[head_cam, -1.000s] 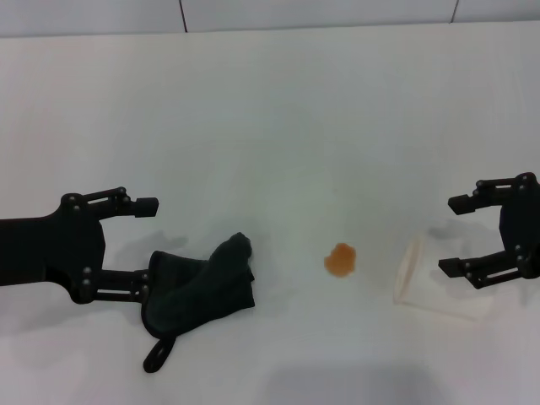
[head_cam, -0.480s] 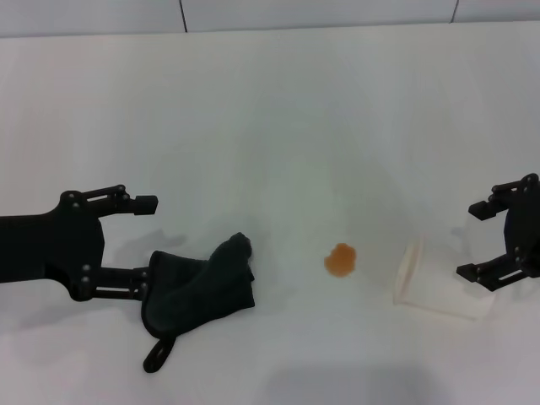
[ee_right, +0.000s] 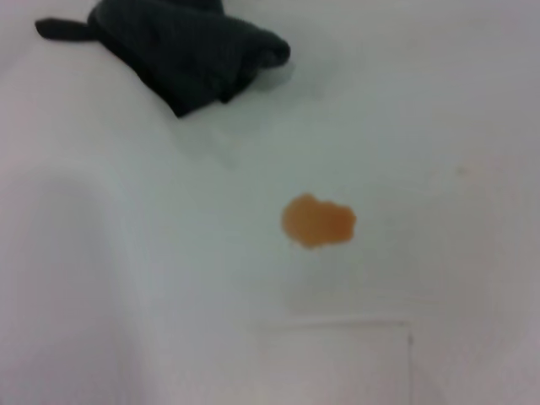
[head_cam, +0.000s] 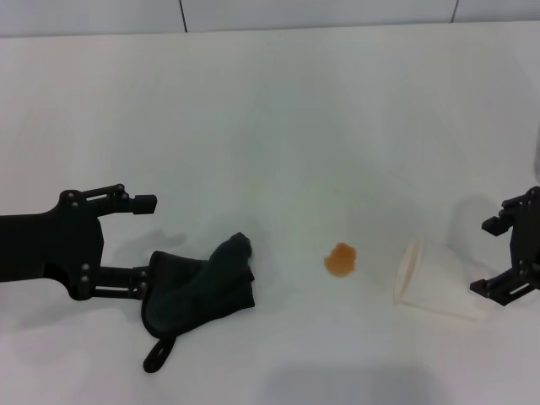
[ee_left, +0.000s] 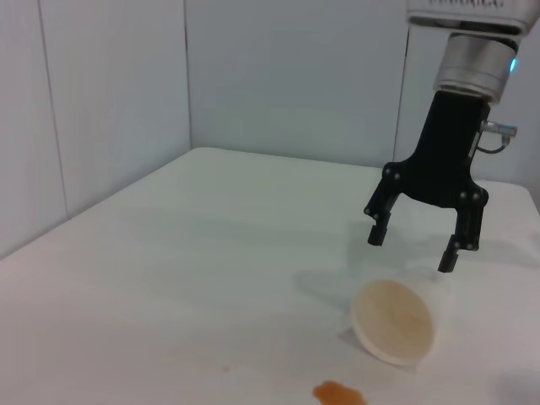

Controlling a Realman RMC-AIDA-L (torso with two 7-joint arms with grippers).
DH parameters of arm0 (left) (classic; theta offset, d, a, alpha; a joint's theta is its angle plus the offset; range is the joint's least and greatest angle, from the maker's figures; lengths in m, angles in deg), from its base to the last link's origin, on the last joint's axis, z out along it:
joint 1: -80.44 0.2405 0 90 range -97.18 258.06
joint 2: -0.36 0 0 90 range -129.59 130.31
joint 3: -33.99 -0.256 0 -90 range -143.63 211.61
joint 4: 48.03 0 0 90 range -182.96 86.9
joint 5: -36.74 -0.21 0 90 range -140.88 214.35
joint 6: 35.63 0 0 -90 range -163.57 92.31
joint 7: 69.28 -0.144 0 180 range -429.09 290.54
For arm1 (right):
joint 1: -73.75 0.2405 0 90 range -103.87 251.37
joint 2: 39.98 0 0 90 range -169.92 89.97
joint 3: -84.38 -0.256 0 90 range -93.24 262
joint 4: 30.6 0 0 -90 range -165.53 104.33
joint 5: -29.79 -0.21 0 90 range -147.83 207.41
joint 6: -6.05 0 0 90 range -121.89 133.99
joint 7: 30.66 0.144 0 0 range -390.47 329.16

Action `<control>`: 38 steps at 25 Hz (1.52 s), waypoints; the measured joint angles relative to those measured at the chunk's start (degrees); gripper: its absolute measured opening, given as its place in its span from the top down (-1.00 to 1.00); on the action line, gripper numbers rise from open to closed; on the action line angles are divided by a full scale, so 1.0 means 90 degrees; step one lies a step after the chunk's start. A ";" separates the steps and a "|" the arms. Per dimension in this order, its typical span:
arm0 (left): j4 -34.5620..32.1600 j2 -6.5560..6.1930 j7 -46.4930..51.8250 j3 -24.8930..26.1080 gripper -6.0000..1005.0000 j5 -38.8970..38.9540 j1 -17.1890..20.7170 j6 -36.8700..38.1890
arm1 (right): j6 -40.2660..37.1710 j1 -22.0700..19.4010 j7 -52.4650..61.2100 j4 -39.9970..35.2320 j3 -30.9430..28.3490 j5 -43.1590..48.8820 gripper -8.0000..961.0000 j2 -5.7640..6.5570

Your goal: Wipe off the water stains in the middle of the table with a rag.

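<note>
The dark green-black rag lies crumpled on the white table at the front left, its black loop strap towards the front edge. My left gripper is open, and its near finger is above the rag's left edge. The small orange-brown water stain lies right of the rag, apart from it. My right gripper is open at the far right. The right wrist view shows the rag and the stain. The left wrist view shows the right gripper and the stain.
A translucent plastic cup lies on its side between the stain and my right gripper, its mouth towards the stain; it also shows in the left wrist view. A tiled wall runs along the table's far edge.
My right gripper has drawn back to the right, away from the lying cup. The left arm, rag, stain and cup have not moved.
</note>
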 joint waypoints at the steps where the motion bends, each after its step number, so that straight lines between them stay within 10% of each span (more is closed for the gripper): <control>1: 0.0004 0.0000 -0.0003 0.0000 -0.76 -0.0001 0.0000 -0.0001 | 0.0008 0.0000 0.0033 0.0012 0.0060 0.0054 -0.76 0.0000; 38: 0.0029 0.0030 -0.0043 0.0002 -0.75 -0.0004 0.0059 0.0035 | 0.0801 0.0030 0.0485 0.0359 0.1310 0.0144 -0.75 -0.0010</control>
